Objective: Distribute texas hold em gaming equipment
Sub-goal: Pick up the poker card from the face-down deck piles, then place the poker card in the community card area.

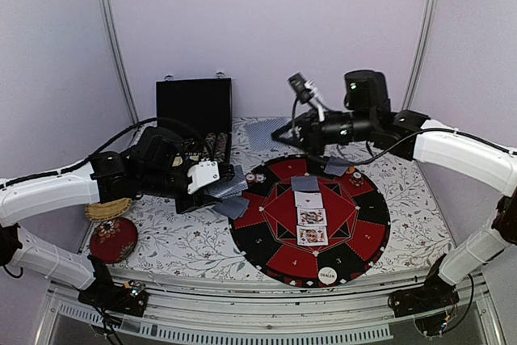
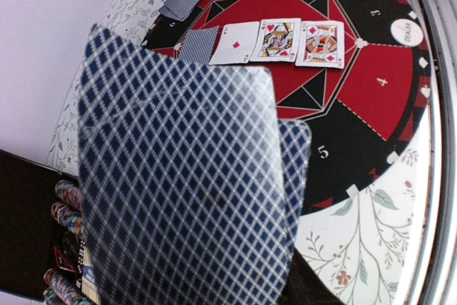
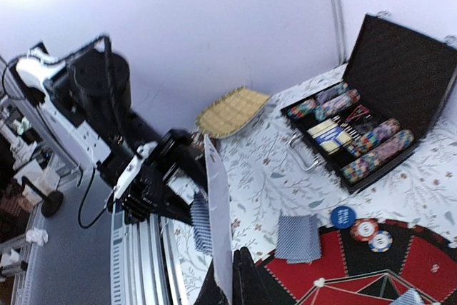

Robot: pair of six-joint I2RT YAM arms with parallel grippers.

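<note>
My left gripper (image 1: 216, 183) is shut on a stack of blue-and-white-backed playing cards (image 2: 178, 176), which fills the left wrist view and hides the fingers. My right gripper (image 3: 230, 268) hovers over the table's far side, shut on a single card (image 3: 218, 205) that shows edge-on. On the mat (image 1: 365, 236) one face-down card (image 1: 305, 183) heads a row of three face-up cards (image 1: 312, 216). More face-down cards lie at the mat's left edge (image 1: 232, 206) and upper right (image 1: 337, 167). The white DEALER button (image 1: 327, 275), a blue button (image 3: 343, 216) and striped chips (image 3: 363, 229) sit on the mat.
The black chip case (image 1: 194, 107) stands open at the back left with rolls of chips (image 3: 371, 148) inside. A yellow woven mat (image 1: 109, 210) and a red ball-like thing (image 1: 113, 240) lie at the left edge. The floral tablecloth (image 1: 186, 240) covers the table.
</note>
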